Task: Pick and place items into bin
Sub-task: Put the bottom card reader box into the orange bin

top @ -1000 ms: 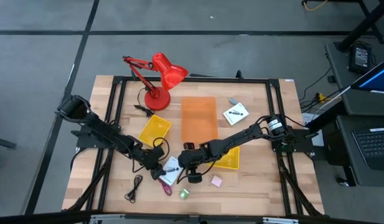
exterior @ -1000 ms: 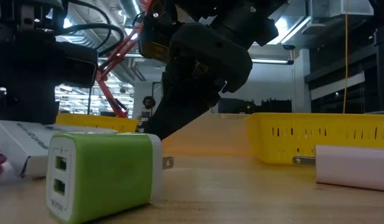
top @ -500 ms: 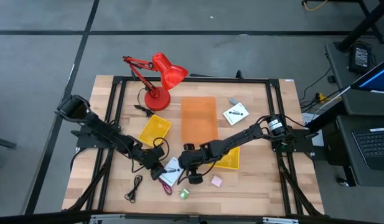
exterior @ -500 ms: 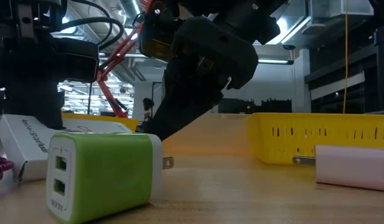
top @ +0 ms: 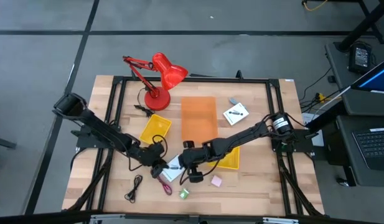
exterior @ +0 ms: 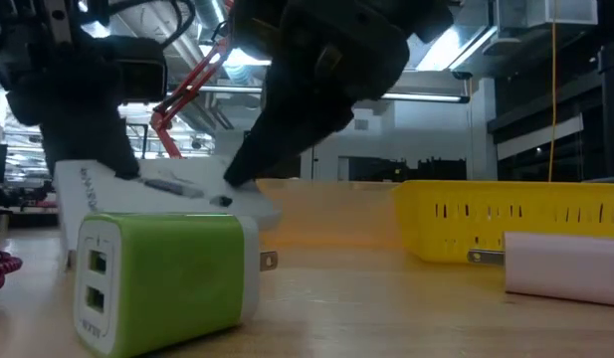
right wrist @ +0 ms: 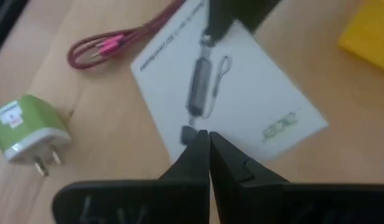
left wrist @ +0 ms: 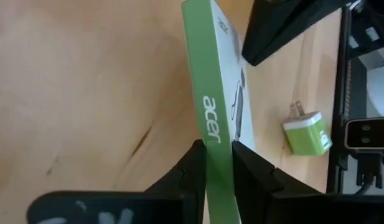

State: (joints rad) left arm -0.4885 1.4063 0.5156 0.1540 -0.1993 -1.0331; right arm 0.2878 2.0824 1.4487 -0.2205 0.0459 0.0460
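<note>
A flat white card (top: 173,168) with a green side edge and a black printed mark is in front of the table's middle. My left gripper (left wrist: 218,155) is shut on it. My right gripper (right wrist: 208,142) is shut, its tips on the card's printed face. A maroon cord (right wrist: 111,46) lies beside the card. A green block (exterior: 157,278) with two prongs and a pink block (top: 215,181) lie on the wood near the front edge. A black cord (top: 134,186) lies at front left. A second white card (top: 236,114) lies at back right. My left gripper pinches the card's green side edge (left wrist: 211,127) between its two fingers, which lie across the card's thin side. The card is tilted, and its held end (exterior: 83,184) is raised off the wood. The green block hides its lower part in the low view. My right gripper's shut fingertips (right wrist: 201,138) rest on the card's printed face (right wrist: 190,127), close to one edge. They come down at a slant from the table's right. In the low view the tips meet the card's upper face (exterior: 225,199).
Two yellow bins (top: 155,129) (top: 231,160) stand left and right of an orange tray (top: 198,118). A red desk lamp (top: 159,78) stands at the back left. A black frame (top: 117,99) runs around the tabletop.
My left gripper has shut on the card's green edge and gone up with it. The card lay flat on the wood. Now its held end is raised and it stands tilted. My right gripper's tips have stayed on the card's face.
</note>
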